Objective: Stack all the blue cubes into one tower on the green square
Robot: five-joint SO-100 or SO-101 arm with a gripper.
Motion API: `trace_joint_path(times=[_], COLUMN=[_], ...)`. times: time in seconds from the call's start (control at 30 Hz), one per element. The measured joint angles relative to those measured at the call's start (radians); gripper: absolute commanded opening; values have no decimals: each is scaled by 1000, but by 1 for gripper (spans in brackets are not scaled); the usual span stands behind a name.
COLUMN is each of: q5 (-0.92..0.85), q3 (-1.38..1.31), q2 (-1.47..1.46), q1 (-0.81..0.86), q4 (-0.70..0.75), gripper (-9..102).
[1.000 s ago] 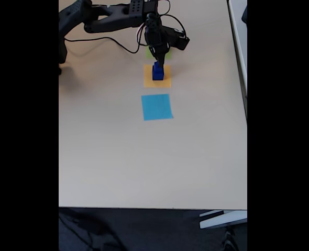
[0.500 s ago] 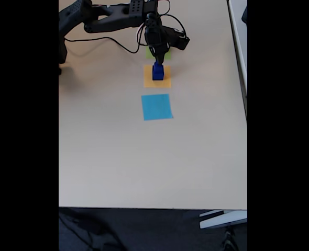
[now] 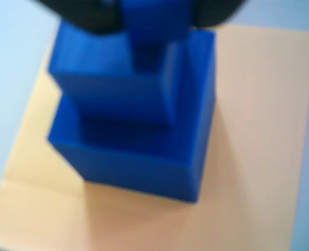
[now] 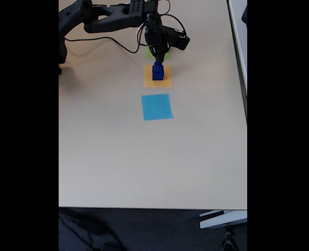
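The blue cubes stand as a tower on the orange square (image 3: 259,130), not on the green square. The wrist view shows them blurred: the large cube (image 3: 139,157) at the bottom, the medium cube (image 3: 112,89) on it, and the small cube (image 3: 154,36) on top. My gripper (image 3: 154,21) comes in from the top edge, its dark fingers pressed to both sides of the small cube. In the fixed view the gripper (image 4: 157,61) points straight down onto the tower (image 4: 157,72). The green square (image 4: 167,54) lies just behind, largely hidden by the gripper.
A flat light-blue square (image 4: 156,106) lies in front of the orange square (image 4: 165,81). The arm's body and cables (image 4: 102,21) occupy the table's far left. The table's right edge (image 4: 245,104) and front edge (image 4: 154,207) are close to the frame's dark borders.
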Motion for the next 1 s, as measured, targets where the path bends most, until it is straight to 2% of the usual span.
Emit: trace_joint_path(times=[0.57,0.7,1.0], q5=[44,129,462], q3=[-17,-17,-52], q2=[78,114,120], q1=[-28,-52,-170], q4=[-29,-38,-38], gripper=[0,1,1])
